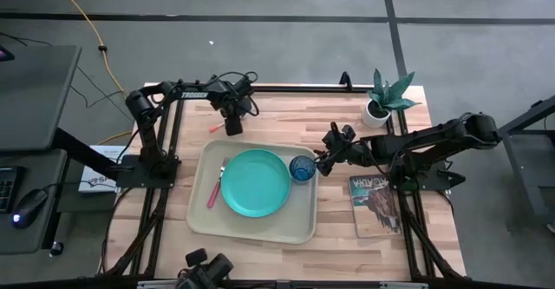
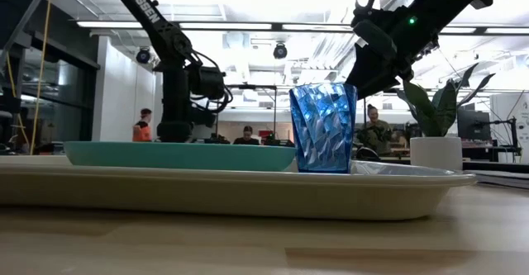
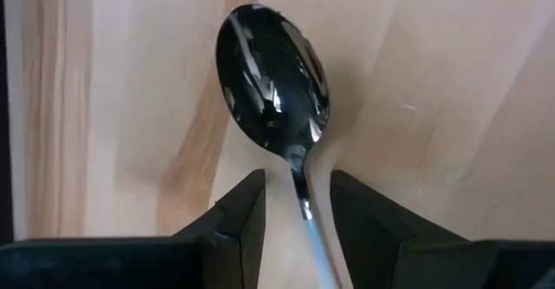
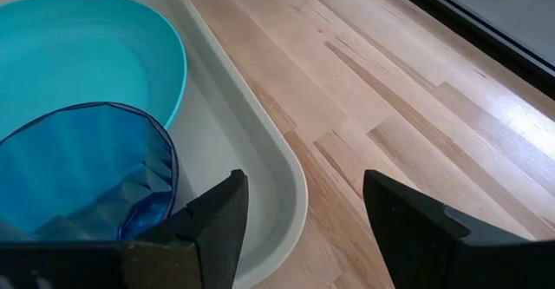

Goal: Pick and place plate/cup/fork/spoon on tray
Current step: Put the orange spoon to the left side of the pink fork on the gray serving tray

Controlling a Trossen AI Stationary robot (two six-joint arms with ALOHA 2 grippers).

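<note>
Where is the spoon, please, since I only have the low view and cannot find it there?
Observer: The spoon lies on the bare table beyond the tray, with the left gripper open astride its handle.
Operator: Thank you. Is the fork on the tray?
Observer: Yes, the fork with a pink handle lies beside the plate.
Operator: Is the right gripper holding the cup?
Observer: No, the right gripper is open, just beside the cup.
</note>
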